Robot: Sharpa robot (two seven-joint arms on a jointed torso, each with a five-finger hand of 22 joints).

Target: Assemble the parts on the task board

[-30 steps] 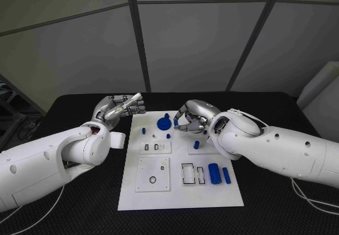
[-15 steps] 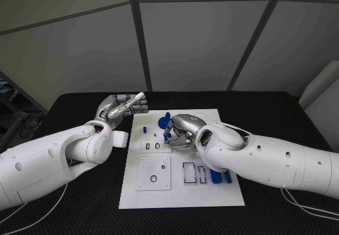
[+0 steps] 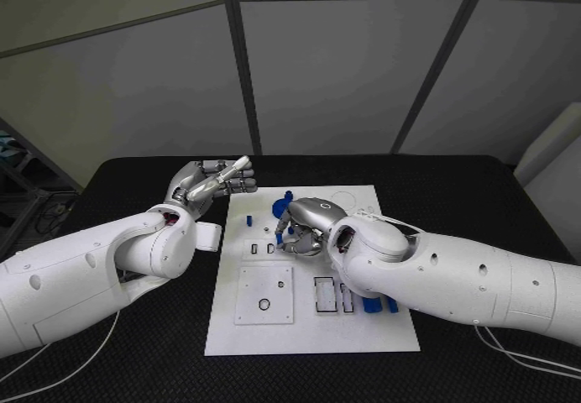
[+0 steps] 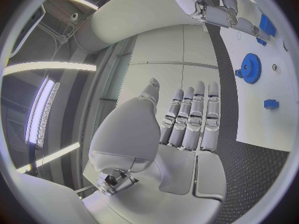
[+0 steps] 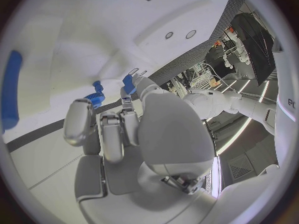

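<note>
The right hand's fingers curled down over the flat white task board, and a small blue part sat at their tips; whether they pinched it could not be told. That silver right hand hovered beside the blue toothed gear. The left hand hung empty at the board's far left corner, above the black table, fingers straight and close together.

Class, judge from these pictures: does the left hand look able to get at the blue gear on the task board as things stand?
Probably yes. The left hand hovers off the task board's far left corner, holding nothing, and the blue gear lies near it with bare board between. The right hand works close by, so crowding is possible.
</note>
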